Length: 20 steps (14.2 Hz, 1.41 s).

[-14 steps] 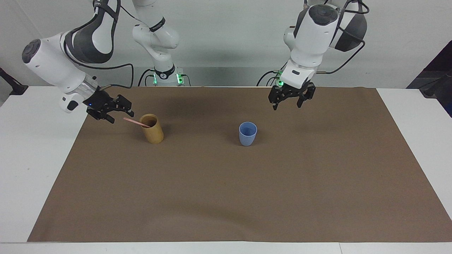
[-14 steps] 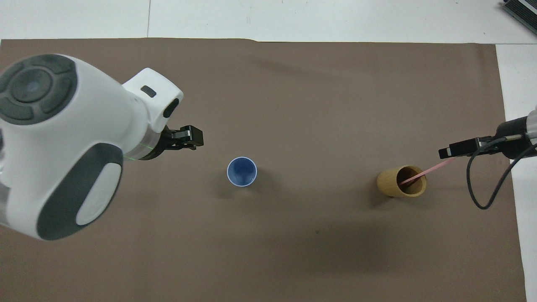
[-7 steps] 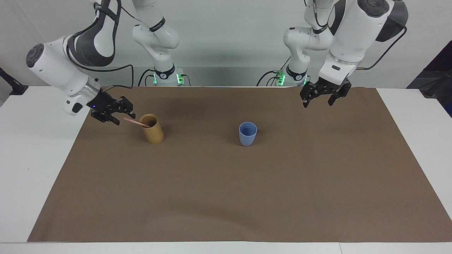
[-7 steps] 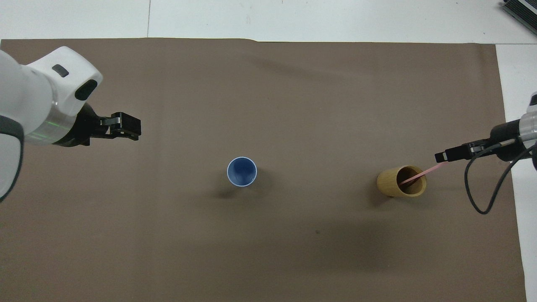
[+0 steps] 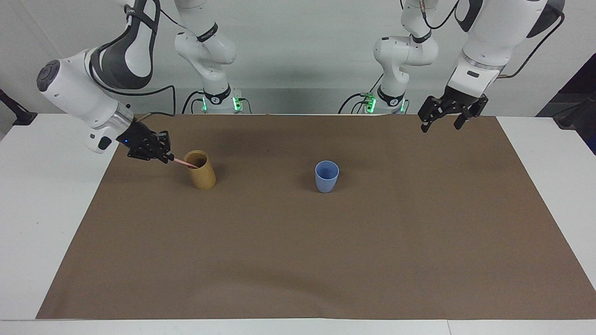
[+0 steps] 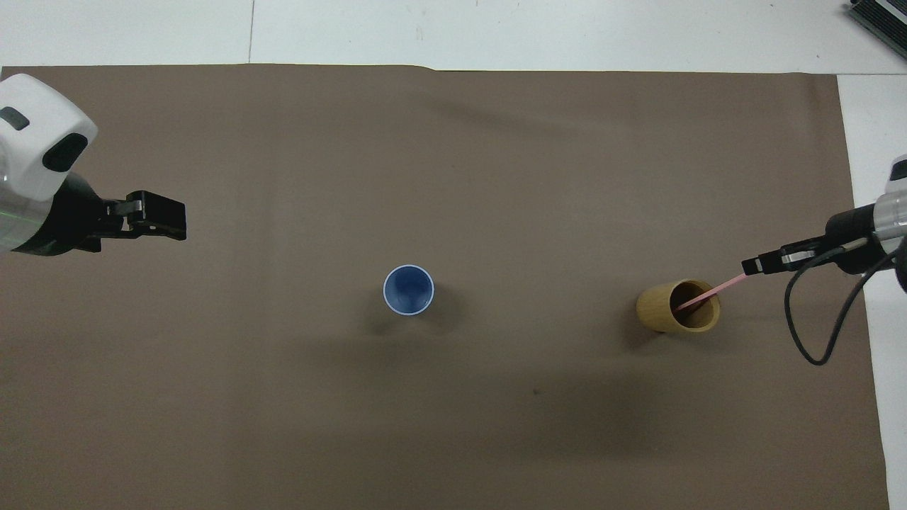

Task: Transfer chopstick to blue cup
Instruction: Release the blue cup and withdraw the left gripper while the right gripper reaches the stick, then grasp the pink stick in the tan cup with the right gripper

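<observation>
The pale-pink chopstick (image 5: pixel 184 163) (image 6: pixel 714 291) leans in the tan-yellow cup (image 5: pixel 201 175) (image 6: pixel 657 312), its upper end sticking out toward the right arm's end of the table. My right gripper (image 5: pixel 166 159) (image 6: pixel 752 265) is closing on that upper end, clear of the tan cup's rim. The blue cup (image 5: pixel 326 177) (image 6: pixel 408 290) stands upright and empty near the middle of the brown mat. My left gripper (image 5: pixel 440 126) (image 6: pixel 176 220) hangs open and empty over the mat's robot-side edge, toward the left arm's end.
A brown mat (image 5: pixel 298 260) covers most of the white table (image 5: pixel 42 195). A black cable (image 6: pixel 815 333) loops below the right wrist. A dark object (image 6: pixel 879 18) sits at the table's corner farthest from the robots, at the right arm's end.
The right gripper's fingers are closing on the chopstick's upper end. The left arm has swung away from the blue cup toward its own end of the table.
</observation>
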{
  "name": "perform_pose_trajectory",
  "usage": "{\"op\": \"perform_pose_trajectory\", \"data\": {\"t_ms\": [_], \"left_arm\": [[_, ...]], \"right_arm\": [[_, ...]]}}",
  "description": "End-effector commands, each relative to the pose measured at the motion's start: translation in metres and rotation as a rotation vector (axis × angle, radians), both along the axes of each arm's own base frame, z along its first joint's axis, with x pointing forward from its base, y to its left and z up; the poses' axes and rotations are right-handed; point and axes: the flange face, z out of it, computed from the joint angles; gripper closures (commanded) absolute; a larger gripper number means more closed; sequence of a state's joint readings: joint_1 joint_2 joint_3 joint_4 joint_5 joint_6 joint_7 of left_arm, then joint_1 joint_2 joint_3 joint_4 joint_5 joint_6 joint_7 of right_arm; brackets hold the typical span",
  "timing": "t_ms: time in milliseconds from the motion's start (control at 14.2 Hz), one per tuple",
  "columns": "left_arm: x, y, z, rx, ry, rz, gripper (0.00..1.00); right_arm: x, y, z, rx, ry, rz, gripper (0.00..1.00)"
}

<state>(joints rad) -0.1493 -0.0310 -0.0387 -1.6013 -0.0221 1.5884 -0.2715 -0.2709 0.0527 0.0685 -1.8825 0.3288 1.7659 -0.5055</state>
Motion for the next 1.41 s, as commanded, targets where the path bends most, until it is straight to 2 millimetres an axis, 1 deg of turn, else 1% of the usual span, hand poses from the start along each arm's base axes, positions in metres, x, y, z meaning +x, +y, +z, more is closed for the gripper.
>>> {"op": "perform_pose_trajectory", "data": {"t_ms": [0, 141, 282, 353, 564, 635, 776, 846, 987, 1058, 1128, 1199, 1269, 1340], "left_arm": [[-0.004, 0.026, 0.004, 0.005, 0.03, 0.032, 0.0], [-0.005, 0.025, 0.006, 0.005, 0.028, 0.034, 0.0], [-0.01, 0.027, 0.014, 0.005, 0.013, 0.038, 0.0], [-0.009, 0.029, 0.014, 0.005, 0.013, 0.046, 0.0], [-0.009, 0.033, 0.015, 0.004, 0.01, 0.054, 0.0], [-0.009, 0.033, 0.015, 0.004, 0.01, 0.054, 0.0], [-0.009, 0.033, 0.015, 0.003, 0.007, 0.054, 0.0], [-0.009, 0.033, 0.015, 0.003, 0.007, 0.055, 0.0], [-0.009, 0.036, 0.014, 0.004, 0.011, 0.061, 0.0], [-0.009, 0.041, 0.014, 0.004, 0.014, 0.069, 0.0], [-0.009, 0.042, 0.014, 0.004, 0.012, 0.074, 0.0], [-0.008, 0.044, 0.014, 0.004, 0.012, 0.077, 0.0], [-0.008, 0.046, 0.014, 0.004, 0.012, 0.081, 0.0], [-0.007, 0.053, 0.013, 0.004, 0.015, 0.093, 0.0]], "right_arm": [[-0.003, -0.009, 0.002, 0.016, -0.011, 0.008, 1.0], [-0.004, -0.009, 0.001, 0.019, -0.001, 0.007, 1.0], [-0.004, -0.002, 0.012, 0.015, -0.014, 0.007, 1.0], [-0.004, 0.002, 0.019, 0.01, -0.018, 0.001, 1.0], [-0.009, 0.021, 0.053, 0.002, -0.015, -0.037, 1.0], [-0.012, 0.033, 0.069, -0.006, -0.034, -0.042, 1.0], [-0.023, 0.051, 0.1, -0.025, -0.071, -0.073, 1.0], [-0.029, 0.055, 0.112, -0.031, -0.076, -0.099, 1.0], [-0.038, 0.059, 0.124, -0.037, -0.074, -0.105, 1.0], [-0.04, 0.063, 0.128, -0.043, -0.082, -0.099, 1.0], [-0.041, 0.07, 0.131, -0.06, -0.085, -0.093, 1.0], [-0.041, 0.074, 0.141, -0.087, -0.099, -0.092, 1.0], [-0.042, 0.081, 0.146, -0.115, -0.104, -0.089, 1.0], [-0.045, 0.092, 0.151, -0.133, -0.111, -0.076, 1.0]]}}
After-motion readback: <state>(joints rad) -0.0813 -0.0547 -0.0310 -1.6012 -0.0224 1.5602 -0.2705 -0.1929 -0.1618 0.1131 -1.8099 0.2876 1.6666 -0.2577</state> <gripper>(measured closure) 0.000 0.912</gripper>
